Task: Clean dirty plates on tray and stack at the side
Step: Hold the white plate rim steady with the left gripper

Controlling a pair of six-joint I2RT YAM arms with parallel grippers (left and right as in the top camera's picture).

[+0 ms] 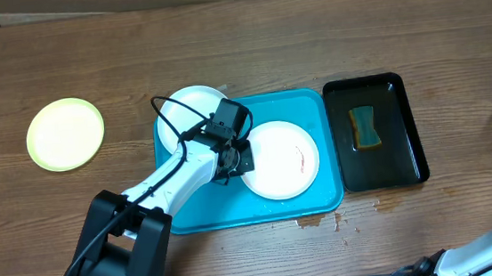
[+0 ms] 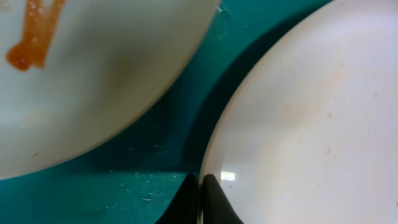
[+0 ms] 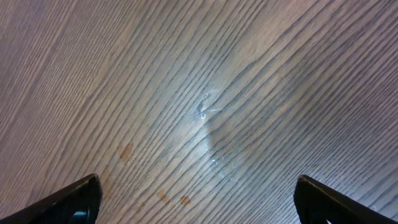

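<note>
Overhead, the left arm (image 1: 178,175) stretches across the tray (image 1: 235,212), left fingers (image 2: 214,202) pinching a white plate (image 2: 311,124); right fingers (image 3: 74,202) splayed wide.

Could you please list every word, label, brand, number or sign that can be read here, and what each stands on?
None: no word, label, brand, number or sign is readable in any view.
The turquoise tray, white plates, pale green plate, black tray, sponge and wooden table show no print; the reddish marks on a plate are smears, not writing.
</note>
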